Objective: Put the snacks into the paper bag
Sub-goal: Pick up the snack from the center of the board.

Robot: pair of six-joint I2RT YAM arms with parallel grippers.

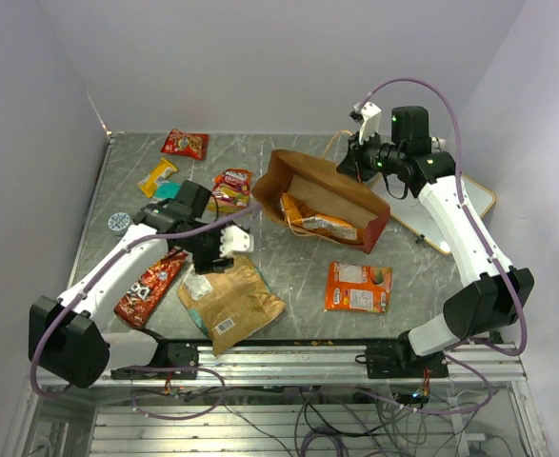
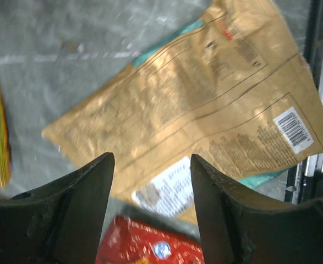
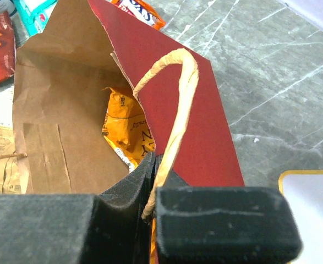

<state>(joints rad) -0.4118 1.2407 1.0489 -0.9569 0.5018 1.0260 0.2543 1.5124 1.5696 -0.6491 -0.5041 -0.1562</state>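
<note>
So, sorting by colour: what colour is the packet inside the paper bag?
The packet in the paper bag is orange, clearest in the right wrist view.

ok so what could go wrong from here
The open left gripper hangs over the gold chip bag, which lies next to a red packet; it might grab both. The right gripper pinches the paper bag only by its rim and handle, so pushing that big packet in could pull it loose.

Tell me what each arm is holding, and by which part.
Right fingers pinch the bag by its handle, at the rim. Left fingers are open, holding nothing.
</note>
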